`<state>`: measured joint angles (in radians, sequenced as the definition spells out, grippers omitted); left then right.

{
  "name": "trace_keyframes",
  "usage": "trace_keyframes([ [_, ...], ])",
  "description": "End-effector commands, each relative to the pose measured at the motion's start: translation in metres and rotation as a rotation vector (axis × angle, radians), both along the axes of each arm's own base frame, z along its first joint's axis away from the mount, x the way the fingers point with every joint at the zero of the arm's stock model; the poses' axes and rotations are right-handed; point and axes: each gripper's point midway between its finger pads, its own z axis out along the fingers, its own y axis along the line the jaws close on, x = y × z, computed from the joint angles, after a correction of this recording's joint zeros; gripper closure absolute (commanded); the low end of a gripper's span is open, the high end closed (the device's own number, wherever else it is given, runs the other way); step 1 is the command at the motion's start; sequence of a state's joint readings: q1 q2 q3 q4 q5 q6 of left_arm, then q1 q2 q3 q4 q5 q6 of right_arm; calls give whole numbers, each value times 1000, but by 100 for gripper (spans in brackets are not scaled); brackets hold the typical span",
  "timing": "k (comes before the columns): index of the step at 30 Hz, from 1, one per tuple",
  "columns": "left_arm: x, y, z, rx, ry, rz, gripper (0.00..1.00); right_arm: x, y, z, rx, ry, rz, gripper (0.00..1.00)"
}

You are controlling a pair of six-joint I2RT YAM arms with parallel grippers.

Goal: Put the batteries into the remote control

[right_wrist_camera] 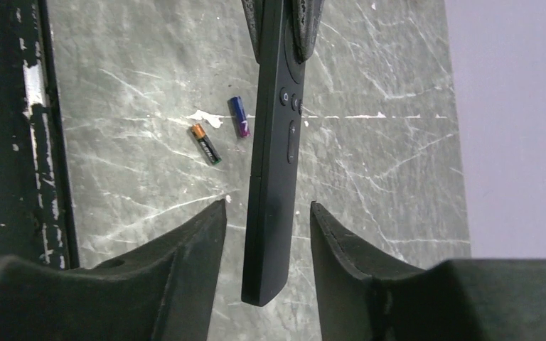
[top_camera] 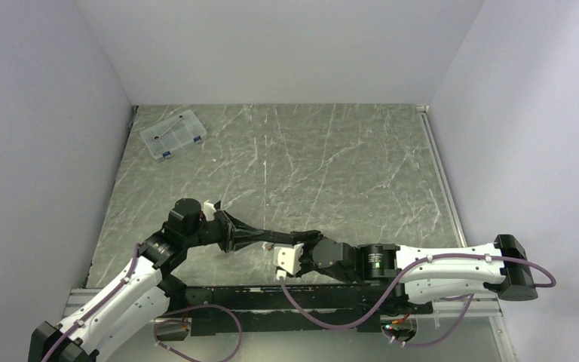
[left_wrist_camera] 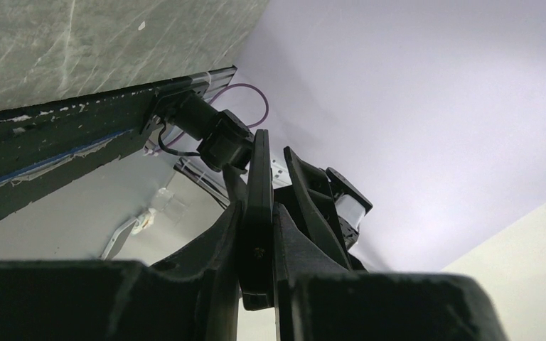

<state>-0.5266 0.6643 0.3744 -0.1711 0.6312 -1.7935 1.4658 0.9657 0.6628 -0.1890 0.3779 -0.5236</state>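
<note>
Currently my right claw (right_wrist_camera: 268,207) stands partly open, its fingers straddling the remote control's (right_wrist_camera: 274,142) free end with a gap on each side. Beyond its fingertips, beside the remote, the gold-ended battery (right_wrist_camera: 205,143) and the blue-banded battery (right_wrist_camera: 240,116) lie on the table (right_wrist_camera: 149,71). Farthest out, my left claw (right_wrist_camera: 282,21) clamps the remote's other end.

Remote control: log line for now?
left gripper: shut on remote control | right gripper: open, straddling free end | batteries: on table
</note>
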Motion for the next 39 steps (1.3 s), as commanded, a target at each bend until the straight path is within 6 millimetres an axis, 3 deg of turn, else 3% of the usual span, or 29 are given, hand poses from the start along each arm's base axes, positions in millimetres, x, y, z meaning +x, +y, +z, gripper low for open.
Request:
trace_keyframes([
  [1,-2,0,10,-23,-7,-6,100,10,3,16,50,-63,-44,54],
  [9,-2,-2,11,-43,-7,-16,100,11,3,17,45,-74,-48,71],
  [16,-3,-5,15,-67,-15,-38,100,12,4,9,12,-74,-56,79],
  [23,-4,-5,14,-57,-18,-53,99,16,4,12,-1,-91,-81,100],
  [30,-6,-5,11,-39,-31,-70,74,22,-4,25,34,-118,-124,100],
  [39,-4,-7,8,-18,-68,-84,54,23,-14,31,55,-113,-143,100],
])
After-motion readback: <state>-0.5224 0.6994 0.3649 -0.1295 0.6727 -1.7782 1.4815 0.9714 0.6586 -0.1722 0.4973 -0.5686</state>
